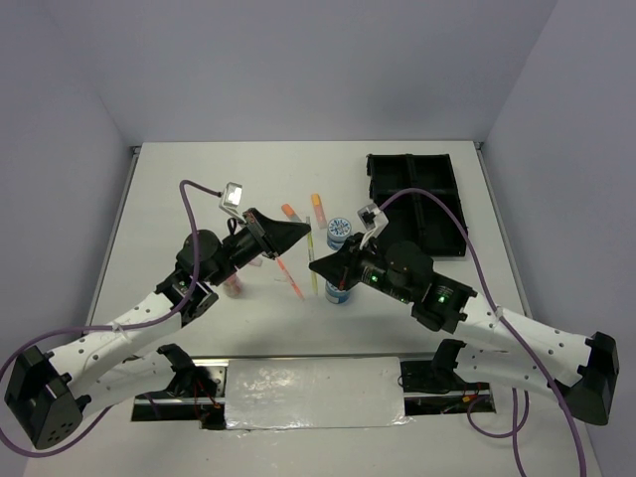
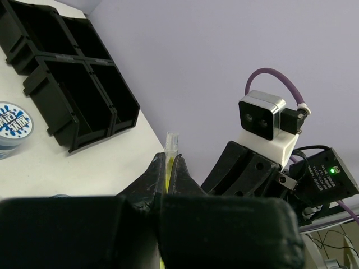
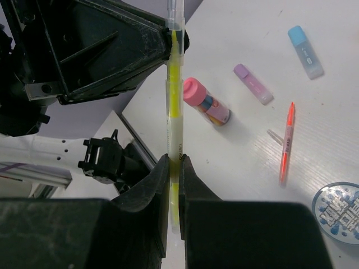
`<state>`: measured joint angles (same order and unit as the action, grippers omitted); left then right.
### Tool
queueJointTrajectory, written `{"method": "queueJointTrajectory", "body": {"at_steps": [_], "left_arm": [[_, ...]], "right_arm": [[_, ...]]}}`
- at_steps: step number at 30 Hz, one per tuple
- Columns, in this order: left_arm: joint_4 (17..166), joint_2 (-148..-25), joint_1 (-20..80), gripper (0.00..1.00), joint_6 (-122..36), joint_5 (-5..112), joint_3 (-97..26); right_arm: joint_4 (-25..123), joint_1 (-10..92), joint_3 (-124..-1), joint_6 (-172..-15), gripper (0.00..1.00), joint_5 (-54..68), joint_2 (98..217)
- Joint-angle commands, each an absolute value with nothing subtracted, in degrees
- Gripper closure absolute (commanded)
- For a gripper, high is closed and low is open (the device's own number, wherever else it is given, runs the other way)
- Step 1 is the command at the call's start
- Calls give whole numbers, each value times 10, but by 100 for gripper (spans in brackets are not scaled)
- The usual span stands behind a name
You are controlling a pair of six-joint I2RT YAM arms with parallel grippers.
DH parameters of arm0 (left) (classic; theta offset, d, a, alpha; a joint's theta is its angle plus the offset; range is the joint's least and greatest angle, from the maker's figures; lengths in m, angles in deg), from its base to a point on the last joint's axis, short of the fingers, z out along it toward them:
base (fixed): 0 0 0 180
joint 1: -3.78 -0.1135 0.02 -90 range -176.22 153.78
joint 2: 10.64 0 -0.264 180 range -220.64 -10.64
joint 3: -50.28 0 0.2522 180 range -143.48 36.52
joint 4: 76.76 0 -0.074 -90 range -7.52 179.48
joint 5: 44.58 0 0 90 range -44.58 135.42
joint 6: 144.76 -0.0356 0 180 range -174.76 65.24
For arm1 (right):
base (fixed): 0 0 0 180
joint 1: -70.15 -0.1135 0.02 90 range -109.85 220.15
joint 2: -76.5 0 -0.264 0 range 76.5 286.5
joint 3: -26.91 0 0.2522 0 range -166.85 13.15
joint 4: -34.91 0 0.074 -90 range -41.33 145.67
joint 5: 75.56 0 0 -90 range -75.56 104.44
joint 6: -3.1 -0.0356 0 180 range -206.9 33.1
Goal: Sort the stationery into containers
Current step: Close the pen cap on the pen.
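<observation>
Black plastic makes up the tray (image 1: 415, 202), the largest thing here, at the far right of the white table (image 1: 199, 189). The left wrist view shows its four compartments. Left of it are the blue-white tubs (image 1: 338, 231), round with patterned lids. The nearer tub (image 1: 339, 294) is partly covered by the right gripper (image 1: 316, 266). A pink bottle (image 3: 206, 102) with a striped label stands upright. Beyond it lie a purple highlighter (image 3: 253, 84) and a blue highlighter (image 3: 305, 43), both short and pale-bodied. An orange pen (image 3: 286, 143), thin and with a clip, rests on the table near them.

The yellow pen (image 3: 174, 95), a thin clear barrel with a yellow core, is up in the air between the arms. The left gripper (image 3: 171, 36) is clamped on one end, with a clear tip poking past its fingers. The right gripper pinches the other end.

From above, the left arm hides the purple and blue highlighters and half of the bottle. Each wrist view cuts one tub off at the frame edge.

By count there is one tray, two tubs and one bottle. The sticks number one purple, one blue and, seen from above, one orange stick (image 1: 318, 208) and a second orange-capped stick (image 1: 290, 212). There are two pens, one orange and one yellow.
</observation>
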<state>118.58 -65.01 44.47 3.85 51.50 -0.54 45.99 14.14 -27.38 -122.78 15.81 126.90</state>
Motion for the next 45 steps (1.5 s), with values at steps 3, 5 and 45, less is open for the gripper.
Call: {"method": "queueJointTrajectory", "body": {"at_steps": [3,5,45], "left_arm": [[1209,-651,453,100,18,551,-5],[1211,-656,455,100,20,556,-4],[1215,-687,491,100,-47,614,-8]], "right_arm": [[432,156,-313,-1206,100,171,1262],[430,157,-315,-1204,100,173,1261],[347,223,-333,-1171,100,118,1215]]}}
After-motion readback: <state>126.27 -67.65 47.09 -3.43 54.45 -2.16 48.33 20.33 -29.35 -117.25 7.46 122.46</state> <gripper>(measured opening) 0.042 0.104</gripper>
